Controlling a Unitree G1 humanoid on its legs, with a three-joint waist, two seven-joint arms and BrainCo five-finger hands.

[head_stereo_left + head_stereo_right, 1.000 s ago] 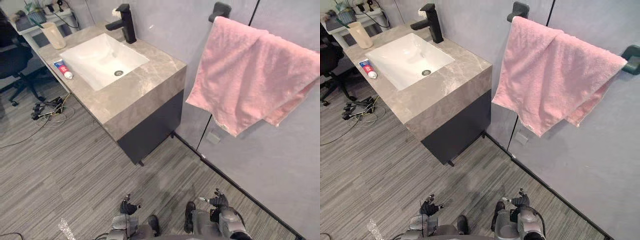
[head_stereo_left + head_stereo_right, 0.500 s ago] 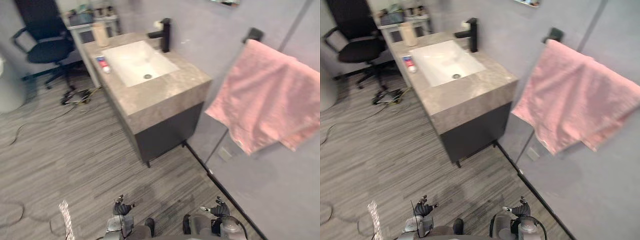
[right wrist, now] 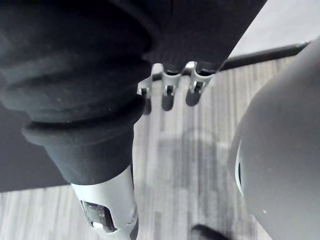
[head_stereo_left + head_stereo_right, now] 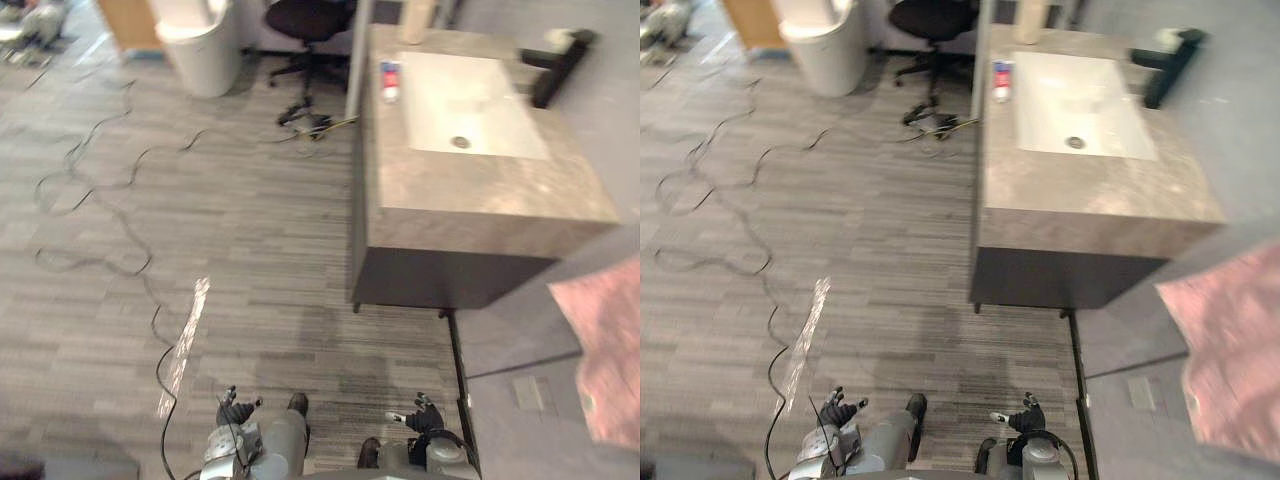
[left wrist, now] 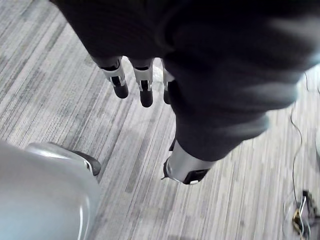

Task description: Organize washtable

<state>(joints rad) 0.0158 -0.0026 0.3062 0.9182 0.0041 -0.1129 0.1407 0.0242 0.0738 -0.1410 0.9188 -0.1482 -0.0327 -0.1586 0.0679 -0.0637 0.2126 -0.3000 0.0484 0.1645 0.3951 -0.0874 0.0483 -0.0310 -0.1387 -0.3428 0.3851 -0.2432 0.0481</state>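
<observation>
One grey stone tabletop [image 4: 470,195] sits on a dark cabinet [image 4: 450,275], far ahead of the robot and off to its right. A white sink [image 4: 465,105] is set into the tabletop. A small tube [image 4: 389,80] with red and blue on it lies on the tabletop just beside the sink, on the side by the open floor. A black tap [image 4: 560,65] stands at the other side of the sink. A tan cup [image 4: 418,15] stands at the far corner of the tabletop, past the tube. A pink towel [image 4: 610,350] hangs low on the right.

Across the striped grey floor [image 4: 230,230] stand a white bin [image 4: 195,45] and a black chair [image 4: 310,18].

The left hand [image 4: 235,412] and the right hand [image 4: 425,420] hang low over the floor, well apart from the tabletop. Both have loose, straight fingers and hold nothing.
</observation>
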